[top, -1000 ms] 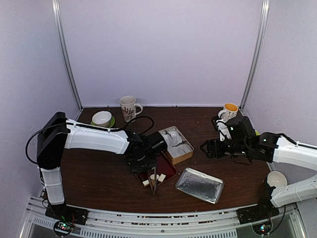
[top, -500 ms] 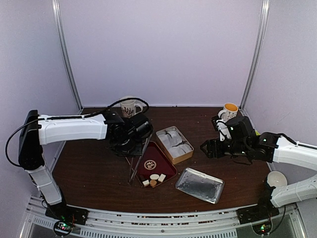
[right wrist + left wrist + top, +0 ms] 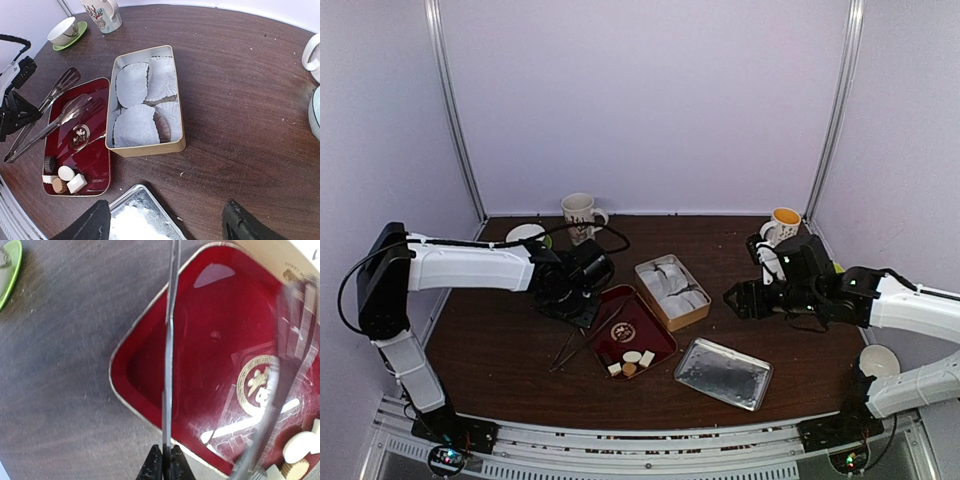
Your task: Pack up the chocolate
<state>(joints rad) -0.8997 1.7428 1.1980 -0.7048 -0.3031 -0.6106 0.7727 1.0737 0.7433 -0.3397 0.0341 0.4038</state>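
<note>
**Chocolate sitting in the tray, tongs in the left claw**

We are seeing the chocolate point(image 3: 66, 173) lying clustered in the near corner of the red tray point(image 3: 95, 155), cream and brown pieces close together. The left gripper point(image 3: 164, 466) is pinching its fingers together on one thin arm of the metal tongs point(image 3: 72, 107), whose tips are lying over the tray's far end. Just beside the tray, the tan tin point(image 3: 145, 147) is holding white paper liners point(image 3: 134, 125). The right gripper point(image 3: 165, 220) is hovering with fingers spread apart, gripping nothing, the silver lid point(image 3: 140, 210) showing between them.
</note>
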